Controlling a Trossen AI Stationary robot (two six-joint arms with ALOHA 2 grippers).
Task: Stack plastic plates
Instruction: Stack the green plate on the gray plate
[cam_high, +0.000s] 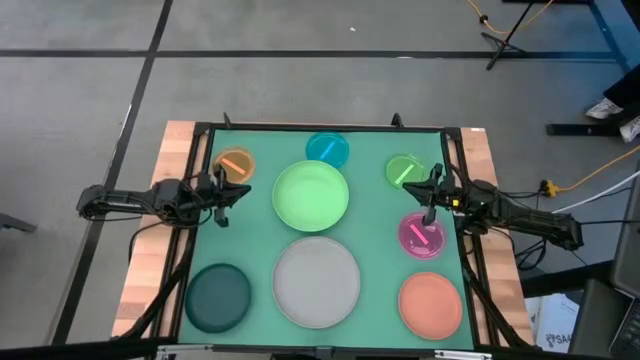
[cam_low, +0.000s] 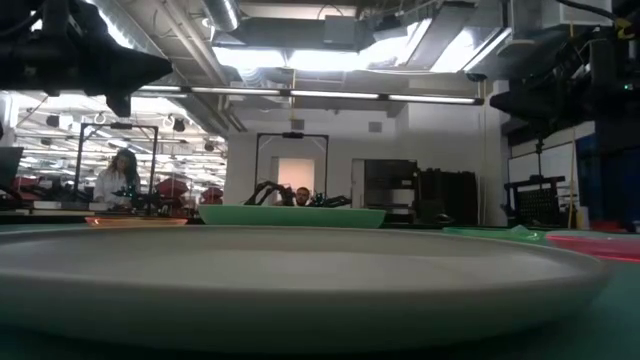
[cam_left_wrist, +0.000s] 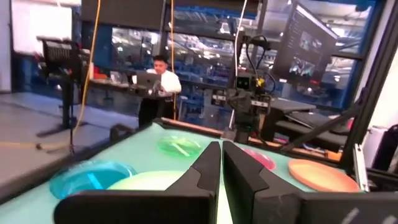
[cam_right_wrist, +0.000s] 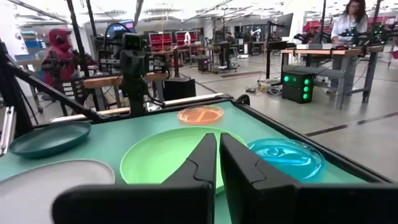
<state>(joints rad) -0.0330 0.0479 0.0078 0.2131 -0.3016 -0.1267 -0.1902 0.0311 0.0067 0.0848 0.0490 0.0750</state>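
Note:
Eight plates lie flat and apart on the green mat. The large light green plate (cam_high: 311, 194) is in the middle, with the grey-white one (cam_high: 317, 281) nearer. Dark green (cam_high: 218, 296) and salmon (cam_high: 431, 305) plates sit at the near corners. The small orange (cam_high: 235, 165), cyan (cam_high: 327, 149), lime (cam_high: 405, 170) and pink (cam_high: 421, 236) plates lie along the back and down the right side. My left gripper (cam_high: 243, 192) hovers shut, left of the light green plate. My right gripper (cam_high: 418, 190) hovers shut between the lime and pink plates. Both point inward across the table.
A black frame (cam_high: 330, 127) borders the mat, with wooden strips (cam_high: 170, 170) outside it. Bare mat shows between the plates. The opposite arm (cam_right_wrist: 134, 62) stands across the table in the right wrist view. People stand in the room beyond (cam_left_wrist: 158, 81).

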